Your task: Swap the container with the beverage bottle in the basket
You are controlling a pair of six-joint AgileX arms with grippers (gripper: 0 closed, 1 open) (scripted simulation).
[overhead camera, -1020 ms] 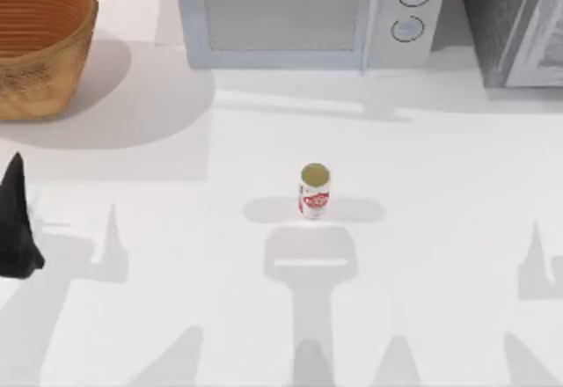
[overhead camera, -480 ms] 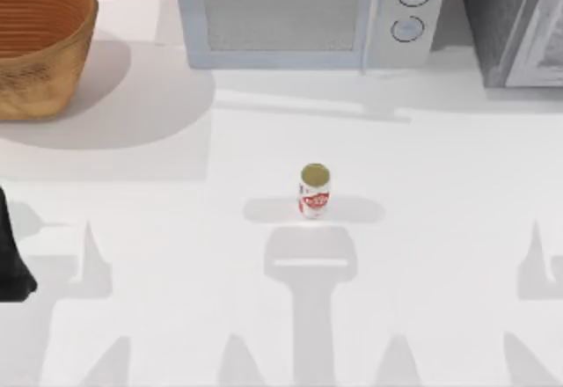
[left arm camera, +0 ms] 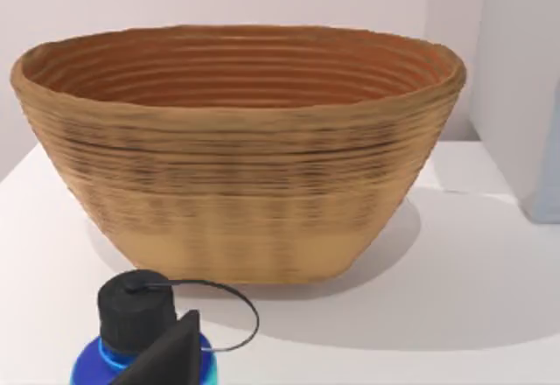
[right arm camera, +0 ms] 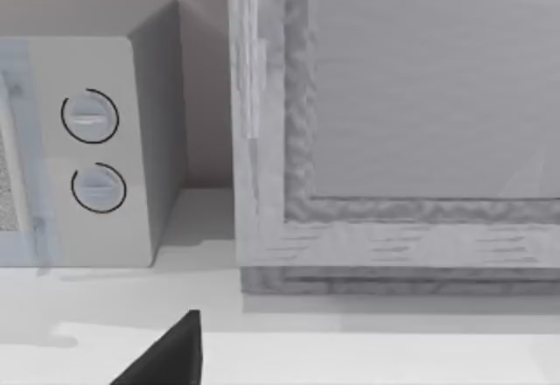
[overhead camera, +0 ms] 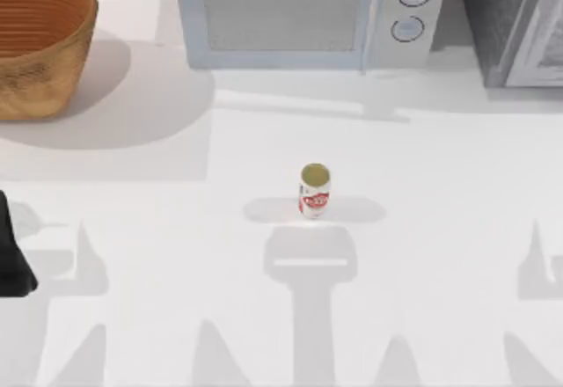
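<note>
The small upright drink can [overhead camera: 314, 191], a cylinder with a red-and-white label and a round dull-gold top, stands alone on the white table [overhead camera: 440, 229], and everything else can be placed from it. Well to its left, at the table's left edge, the dark tip of the left gripper [overhead camera: 12, 259] is in sight; whether that claw is released or clenched cannot be told. In the left wrist view a black finger [left arm camera: 166, 357] lies across a blue bottle with a black screw cap and a thin loop tether [left arm camera: 138, 332], which is right at the left gripper, with the basket beyond it. Far off to the drink can's upper left sits the large round orange-brown wicker basket [overhead camera: 40, 44], ribbed, with a wide mouth. Behind the drink can stands a pale grey microwave oven with two round dials [overhead camera: 303, 13], and beside that, further right, a grey cabinet [overhead camera: 515, 22]. In the right wrist view one black fingertip [right arm camera: 166, 354] of the right gripper faces the microwave's dials and the cabinet; that claw's state cannot be told either.
</note>
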